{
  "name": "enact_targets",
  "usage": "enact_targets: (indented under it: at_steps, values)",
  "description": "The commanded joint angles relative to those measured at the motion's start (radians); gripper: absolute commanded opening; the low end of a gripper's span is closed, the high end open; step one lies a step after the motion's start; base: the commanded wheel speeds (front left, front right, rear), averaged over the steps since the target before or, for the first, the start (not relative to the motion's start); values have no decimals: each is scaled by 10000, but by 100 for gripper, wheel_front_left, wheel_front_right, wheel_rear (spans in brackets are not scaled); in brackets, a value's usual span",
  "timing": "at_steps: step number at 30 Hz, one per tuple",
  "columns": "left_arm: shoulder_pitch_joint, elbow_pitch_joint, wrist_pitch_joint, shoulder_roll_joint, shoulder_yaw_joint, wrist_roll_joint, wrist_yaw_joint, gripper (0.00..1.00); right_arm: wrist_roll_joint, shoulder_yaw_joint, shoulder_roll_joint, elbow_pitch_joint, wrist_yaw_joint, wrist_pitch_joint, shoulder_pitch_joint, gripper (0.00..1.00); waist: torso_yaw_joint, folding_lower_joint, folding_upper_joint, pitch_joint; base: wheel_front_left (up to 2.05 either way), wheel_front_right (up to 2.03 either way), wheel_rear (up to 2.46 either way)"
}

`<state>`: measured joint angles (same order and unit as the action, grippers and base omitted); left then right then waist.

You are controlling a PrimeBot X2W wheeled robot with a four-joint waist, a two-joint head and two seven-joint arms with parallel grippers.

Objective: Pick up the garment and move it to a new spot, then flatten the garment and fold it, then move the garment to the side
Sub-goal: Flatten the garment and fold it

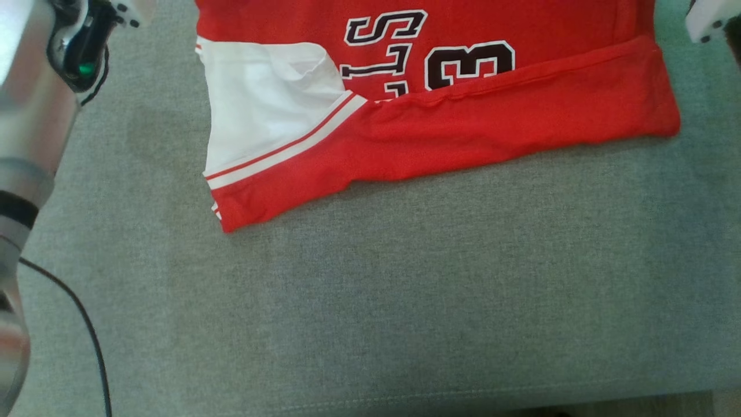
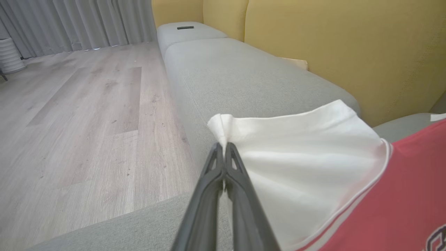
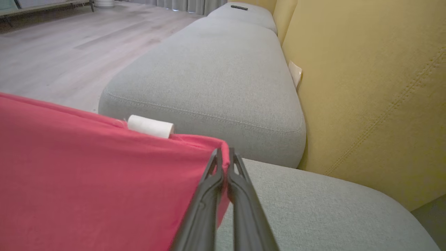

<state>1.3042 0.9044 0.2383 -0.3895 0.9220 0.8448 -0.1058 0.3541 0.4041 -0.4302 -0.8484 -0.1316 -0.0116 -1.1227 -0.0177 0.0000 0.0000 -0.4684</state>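
Observation:
The garment [image 1: 463, 116] is a red jersey with white sleeves and dark letters and a number, spread on a grey sofa seat [image 1: 405, 289], its near part folded over. In the left wrist view my left gripper [image 2: 223, 148] is shut on a pinched corner of the white sleeve [image 2: 299, 160]. Through the right wrist camera, my right gripper [image 3: 224, 153] is shut on a corner of the red cloth [image 3: 104, 181]. A white roll-like part of the garment [image 3: 150, 126] sticks up at the red edge. The head view cuts off the far part of the jersey.
My left arm [image 1: 35, 116] and its black cable [image 1: 87, 330] run down the left of the head view. Yellow back cushions [image 2: 348, 48] stand behind the seat. Another grey seat cushion [image 3: 216, 76] lies beyond, with wooden floor [image 2: 69, 122] beside the sofa.

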Motion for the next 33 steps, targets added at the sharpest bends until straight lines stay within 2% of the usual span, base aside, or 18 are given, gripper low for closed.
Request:
enact_targets:
  at_steps: [1, 5, 13, 22, 25, 26, 28, 33]
  values:
    - [479, -48, 118, -373, -400, -126, 27, 0, 161, -20, -55, 113, 9, 225, -52, 0, -3, 0, 0, 99, 0, 0, 0]
    - [15, -140, 193, -337, -142, -306, -125, 0, 592, 235, -92, 31, 9, 416, 428, 0, -43, 0, 0, 422, 0, 0, 0]
    - [-1432, -1304, 198, -869, 408, -145, -237, 0, 1546, 1156, -932, 574, 9, 182, 1820, 0, -193, 0, 0, 1248, 0, 0, 0]
    - [-3078, -3845, -846, -2220, 1344, 412, -247, 0, 2653, 2196, -2258, 1828, 9, -763, 3430, 0, -348, 0, 0, 1977, 0, 0, 0]
    - [-3572, -4636, -1352, -2714, 1534, 613, -229, 0, 2951, 2445, -2591, 2176, 9, -1074, 3745, 0, -378, 0, 0, 2108, 0, 0, 0]
    - [-3572, -4636, -1352, -2714, 1534, 613, -229, 0, 2951, 2445, -2591, 2176, 9, -1074, 3745, 0, -378, 0, 0, 2108, 0, 0, 0]
    - [-4036, -5343, -1939, -3129, 1772, 836, -212, 0, 3137, 2742, -2838, 2422, 9, -1417, 3999, 0, -404, 0, 0, 2184, 0, 0, 0]
    - [-4428, -6008, -2319, -3437, 1987, 911, -30, 0, 3270, 3069, -3085, 2681, 9, -1827, 4185, 0, -407, 0, 0, 2158, 0, 0, 0]
